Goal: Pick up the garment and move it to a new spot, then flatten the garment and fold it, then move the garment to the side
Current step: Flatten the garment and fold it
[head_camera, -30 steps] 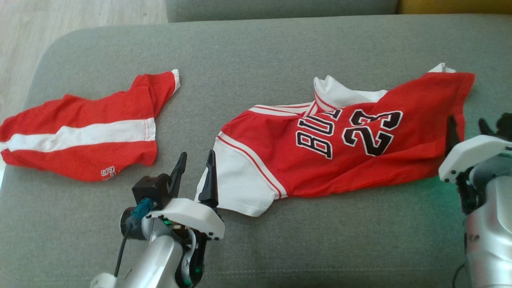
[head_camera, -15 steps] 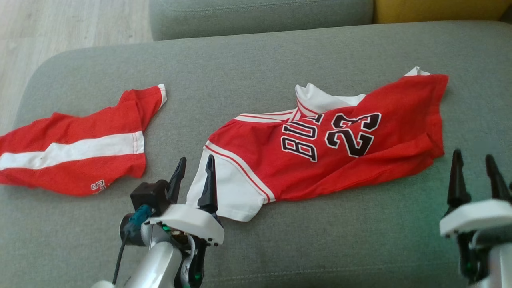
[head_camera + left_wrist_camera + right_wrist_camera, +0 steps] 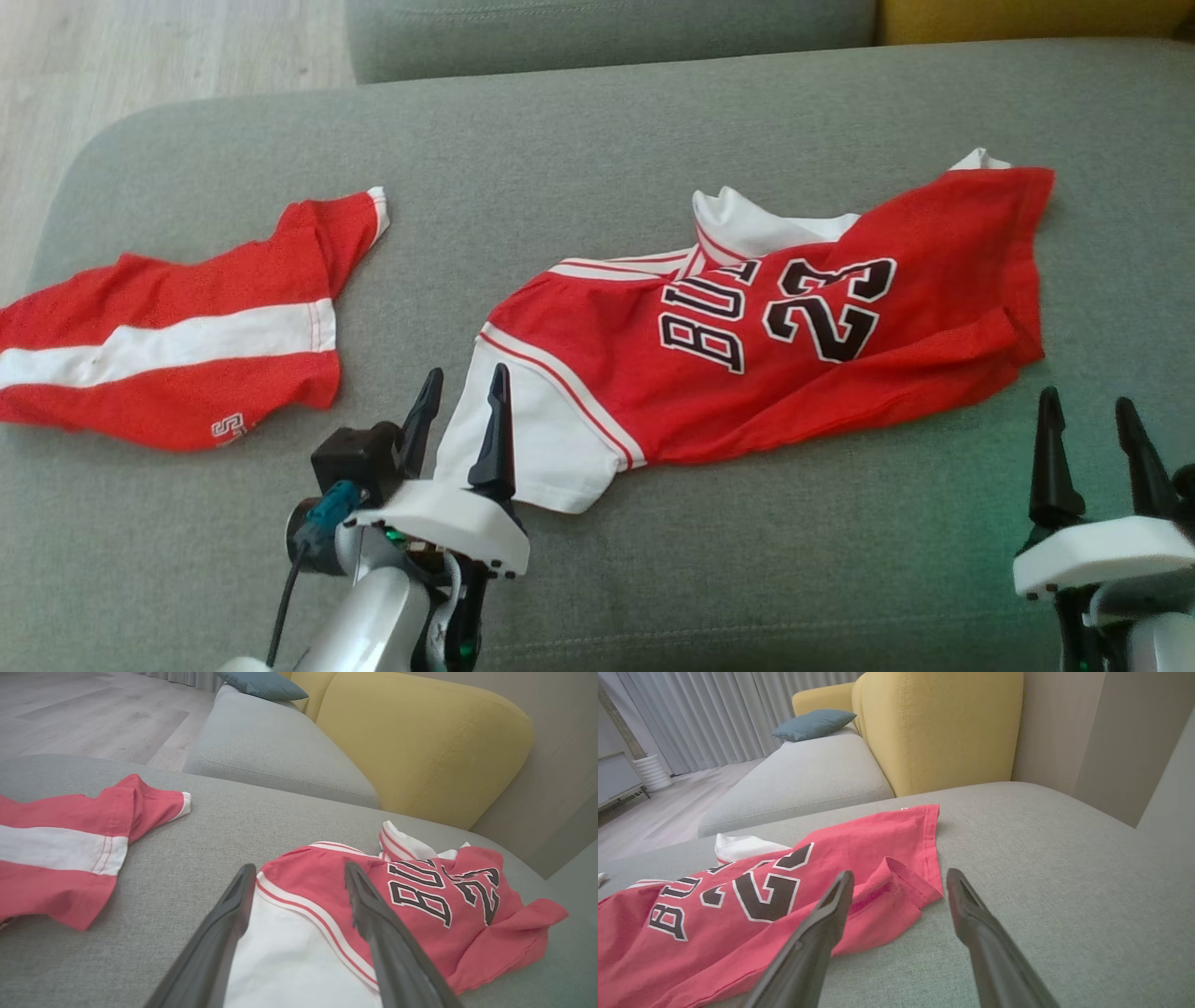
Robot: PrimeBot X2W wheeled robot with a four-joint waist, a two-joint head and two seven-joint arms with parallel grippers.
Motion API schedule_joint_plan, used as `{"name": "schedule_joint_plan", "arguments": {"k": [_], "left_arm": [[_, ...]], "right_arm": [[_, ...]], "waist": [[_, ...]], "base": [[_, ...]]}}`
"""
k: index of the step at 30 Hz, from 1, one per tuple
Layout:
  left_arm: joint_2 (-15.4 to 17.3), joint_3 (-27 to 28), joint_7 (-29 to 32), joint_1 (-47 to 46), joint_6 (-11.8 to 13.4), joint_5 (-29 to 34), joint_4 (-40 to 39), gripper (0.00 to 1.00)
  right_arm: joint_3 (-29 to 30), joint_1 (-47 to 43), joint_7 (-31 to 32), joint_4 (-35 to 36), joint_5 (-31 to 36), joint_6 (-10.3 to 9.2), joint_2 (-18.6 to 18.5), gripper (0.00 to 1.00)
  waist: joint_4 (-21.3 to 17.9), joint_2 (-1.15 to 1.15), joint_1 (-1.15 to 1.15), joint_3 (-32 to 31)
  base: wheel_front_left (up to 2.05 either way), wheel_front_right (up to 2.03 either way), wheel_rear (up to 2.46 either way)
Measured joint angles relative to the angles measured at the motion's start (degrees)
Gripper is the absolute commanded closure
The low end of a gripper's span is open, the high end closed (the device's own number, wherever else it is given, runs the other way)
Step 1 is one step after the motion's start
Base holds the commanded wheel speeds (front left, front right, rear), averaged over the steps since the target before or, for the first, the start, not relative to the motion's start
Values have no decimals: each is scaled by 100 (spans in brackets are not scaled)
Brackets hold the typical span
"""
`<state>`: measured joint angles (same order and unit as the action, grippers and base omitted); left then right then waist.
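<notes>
The jersey (image 3: 747, 345) lies rumpled mid-sofa (image 3: 653, 121). The left gripper (image 3: 467, 373) hangs released over its white sleeve, and the right gripper (image 3: 1088, 399) is released near the hem. Before lifting, the 2 should probably pinch deep into the fabric edges.

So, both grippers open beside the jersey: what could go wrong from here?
The left gripper, fingers open, hangs over the white sleeve: a pinch there might lift the sleeve alone and leave the jersey bunched.
The right gripper faces a hem corner that is folded over: it may catch one layer only, so the crease stays.
The shorts lie to the left; a dragged jersey could snag them.
</notes>
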<state>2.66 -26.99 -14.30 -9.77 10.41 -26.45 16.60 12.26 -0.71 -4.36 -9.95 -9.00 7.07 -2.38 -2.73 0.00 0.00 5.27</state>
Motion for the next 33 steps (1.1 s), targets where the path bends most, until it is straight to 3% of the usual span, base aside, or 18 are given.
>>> {"name": "schedule_joint_plan", "arguments": {"k": [8,14,33], "left_arm": [[0,1,0,-2,-34,3,29,0],[0,1,0,-34,-41,20,42,0],[0,-2,0,-170,-83,99,83,0]], "right_arm": [[194,99,208,-522,43,0,2,0],[341,715,342,-1114,0,0,3,0],[573,1905,196,-2524,457,0,-1,0]], "waist": [[106,0,0,106],[177,0,0,201],[396,0,0,468]], "base": [[0,0,0],[0,0,0],[0,0,0]]}}
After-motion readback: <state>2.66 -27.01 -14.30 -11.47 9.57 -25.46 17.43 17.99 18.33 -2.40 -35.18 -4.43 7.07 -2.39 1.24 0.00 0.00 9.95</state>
